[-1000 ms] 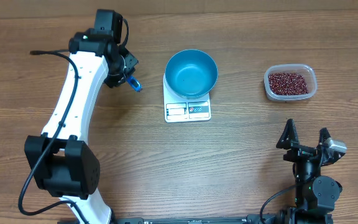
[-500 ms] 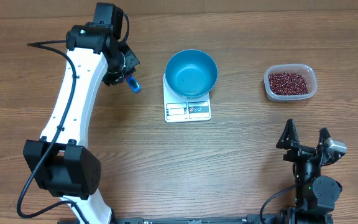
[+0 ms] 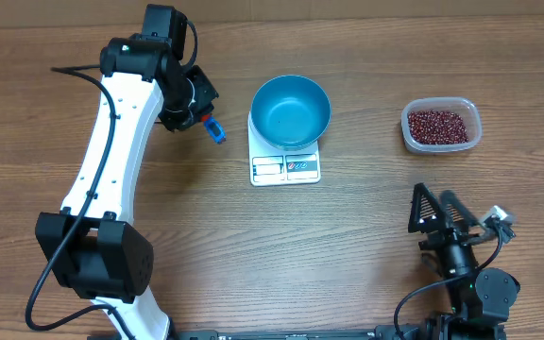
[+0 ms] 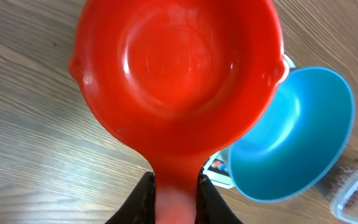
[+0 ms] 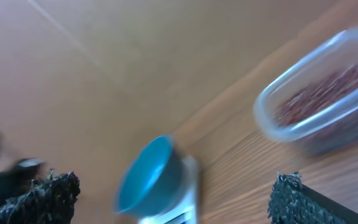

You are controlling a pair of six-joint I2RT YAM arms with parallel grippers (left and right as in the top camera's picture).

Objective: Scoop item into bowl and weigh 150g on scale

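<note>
Two grippers here. We see left gripper (image 4: 174,190) clamped on red scoop (image 4: 179,81) handle, right gripper (image 3: 437,206) fingers wide apart.

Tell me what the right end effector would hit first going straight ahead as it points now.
Probably the round deep blue bowl on the flat white scale, low between the right end effector's open fingers; the clear plastic tub sits off right. Blurred, depth unsure.

The bowl (image 3: 291,110) sits on the scale (image 3: 285,168) mid-tabletop (image 3: 348,236). The tub (image 3: 472,132) holding the beans (image 3: 437,126) lies well to their right, and the scoop (image 4: 179,68) is to their left.
</note>
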